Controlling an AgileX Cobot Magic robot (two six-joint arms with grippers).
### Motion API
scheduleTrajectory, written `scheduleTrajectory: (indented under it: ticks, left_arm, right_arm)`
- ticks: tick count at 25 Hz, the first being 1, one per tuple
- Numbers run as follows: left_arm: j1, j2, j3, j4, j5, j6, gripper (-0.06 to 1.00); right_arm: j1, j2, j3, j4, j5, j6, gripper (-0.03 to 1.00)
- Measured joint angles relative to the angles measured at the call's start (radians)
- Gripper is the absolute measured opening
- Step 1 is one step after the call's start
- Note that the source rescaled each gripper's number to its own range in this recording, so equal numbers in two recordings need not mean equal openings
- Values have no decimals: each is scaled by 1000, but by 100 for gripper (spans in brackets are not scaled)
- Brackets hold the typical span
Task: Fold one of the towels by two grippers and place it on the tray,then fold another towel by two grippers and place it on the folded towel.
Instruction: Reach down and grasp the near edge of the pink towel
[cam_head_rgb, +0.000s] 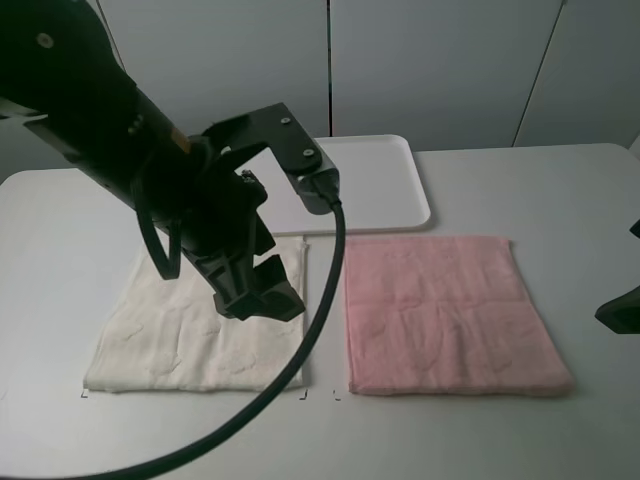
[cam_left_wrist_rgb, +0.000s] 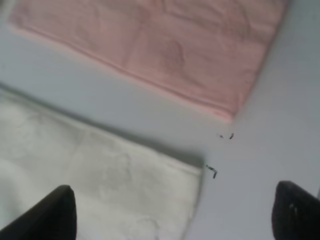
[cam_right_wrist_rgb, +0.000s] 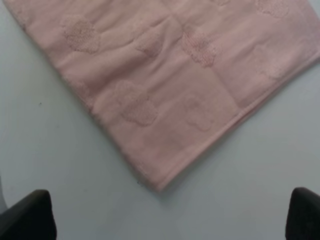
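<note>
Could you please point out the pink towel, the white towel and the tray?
pink towel (cam_head_rgb: 445, 312), exterior high view, its middle.
white towel (cam_head_rgb: 155, 345), exterior high view, bare left part.
tray (cam_head_rgb: 385, 185), exterior high view, bare floor.

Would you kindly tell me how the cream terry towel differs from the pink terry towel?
The cream terry towel lies left, the pink terry towel right. The left gripper hangs over the cream one, partly hiding it; the pink one shows whole. Both lie flat and unfolded on the table.
</note>
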Motion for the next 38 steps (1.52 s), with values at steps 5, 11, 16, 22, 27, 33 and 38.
scheduleTrajectory:
  ticks: [5,11,16,22,27,33,38]
  left_arm:
    - [-101,153,-103,61,66,-23,100]
    - [-164,283,-174,111,98,-40,100]
    - [-205,370,-212,169,102,-82,100]
    - [-229,425,-247,180,86,-105,100]
    - [-230,463,-269,182,77,-110,100]
    - [-242,508,-323,181,76,-112,100]
    - [-270,537,-336,197,83,-112,100]
  right_arm:
    - [0,0,0,-4,-9,-8,100]
    - [0,0,0,-4,-17,-10,100]
    - [0,6,0,-4,-36,-10,100]
    - [0,36,0,-6,-36,-12,100]
    - [0,85,0,-14,-38,-21,100]
    - [0,139,0,-20,-53,-61,100]
    - [0,167,4,-20,-62,-107,100]
